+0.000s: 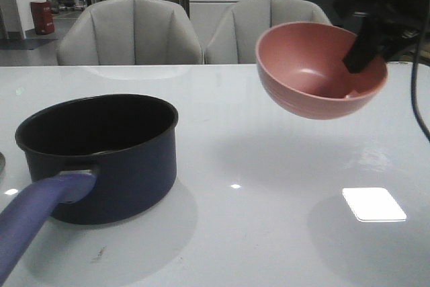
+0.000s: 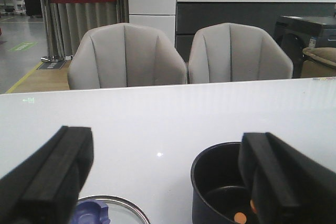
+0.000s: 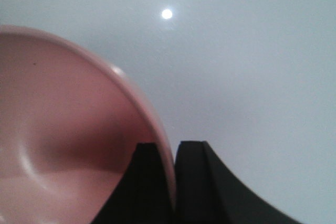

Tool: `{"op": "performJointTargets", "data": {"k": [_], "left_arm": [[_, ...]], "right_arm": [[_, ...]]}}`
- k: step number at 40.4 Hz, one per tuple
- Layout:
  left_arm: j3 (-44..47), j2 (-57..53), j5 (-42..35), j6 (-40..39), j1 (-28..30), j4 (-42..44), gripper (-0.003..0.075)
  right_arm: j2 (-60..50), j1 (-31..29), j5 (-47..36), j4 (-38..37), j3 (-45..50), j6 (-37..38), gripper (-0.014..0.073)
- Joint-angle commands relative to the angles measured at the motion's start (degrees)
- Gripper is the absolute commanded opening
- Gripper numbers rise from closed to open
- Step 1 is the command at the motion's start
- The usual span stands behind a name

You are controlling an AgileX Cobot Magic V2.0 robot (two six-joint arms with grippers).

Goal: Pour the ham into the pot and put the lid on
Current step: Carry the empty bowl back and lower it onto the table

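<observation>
Right gripper [image 3: 169, 182] pinches the rim of the bowl [image 1: 316, 72], one finger inside, one outside, holding it tilted in the air well right of the pot [image 1: 101, 156]. Bowl looks empty. Ham [image 2: 240, 216] sits in the pot (two orange bits visible). Left gripper [image 2: 163, 182] hangs open above the pot, holding nothing. Lid [image 2: 107, 211] lies just beside the pot. Risks: thin rim grip could slip and drop the bowl; left fingers could clip the pot rim when reaching for the lid.
</observation>
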Motion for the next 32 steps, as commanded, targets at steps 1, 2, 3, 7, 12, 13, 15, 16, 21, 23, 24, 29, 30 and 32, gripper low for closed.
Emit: {"op": "performJointTargets", "data": {"k": [1,2,3,7,12,13,15,16,21,23,24,29,30,32], "left_arm": [[-1.6,0.5,-4.8,-0.1,-0.5,-0.7,0.0607],[-1.6,0.5,-4.8,-0.1,-0.5,-0.7,0.0607],[-1.6,0.5,-4.8,-0.1,-0.5,-0.7,0.0607],[-1.6,0.5,-4.8,-0.1,-0.5,-0.7,0.0607],[-1.6,0.5,-4.8,-0.1,-0.5,-0.7,0.0607],[-1.6,0.5,-4.8,-0.1,-0.5,-0.7,0.0607],[-1.6,0.5,-4.8,-0.1,-0.5,-0.7,0.0607],[-1.6,0.5,-4.8,-0.1,-0.5,-0.7,0.0607],[-1.6,0.5,-4.8,-0.1,-0.5,-0.7,0.0607],[-1.6,0.5,-4.8,-0.1,-0.5,-0.7,0.0607],[-1.6,0.5,-4.8,-0.1,-0.5,-0.7,0.0607],[-1.6,0.5,-4.7,-0.1,-0.5,-0.7,0.0607],[-1.6,0.5,-4.7,-0.1,-0.5,-0.7,0.0607],[-1.6,0.5,-4.7,-0.1,-0.5,-0.7,0.0607]], "right_arm": [[-0.8,-1.6,1.5,-4.2,-1.6,4.5,0.0139],[-0.4,-1.8,2.1,-5.2,-1.6,5.5,0.0139],[0.2,-1.9,2.8,-6.4,-1.6,6.1,0.0139],[2.6,-1.9,4.1,-9.5,-1.6,6.5,0.0139],[5.5,-2.0,4.5,-10.2,-1.6,6.5,0.0139],[5.9,-2.0,4.5,-10.2,-1.6,6.5,0.0139],[7.0,-2.0,4.4,-10.2,-1.6,6.5,0.0146],[7.5,-2.0,4.4,-10.2,-1.6,6.5,0.0150],[9.3,-2.0,3.3,-10.2,-1.6,6.5,0.0216],[9.6,-2.0,2.9,-10.2,-1.6,6.5,0.0272],[9.6,-2.0,2.8,-10.2,-1.8,6.5,0.0300],[9.7,-2.0,3.8,-10.2,-3.6,6.5,0.0426],[9.6,-2.0,4.6,-10.2,-4.1,6.5,0.0430],[9.2,-2.0,6.7,-10.2,-5.0,6.5,0.0435]]}}
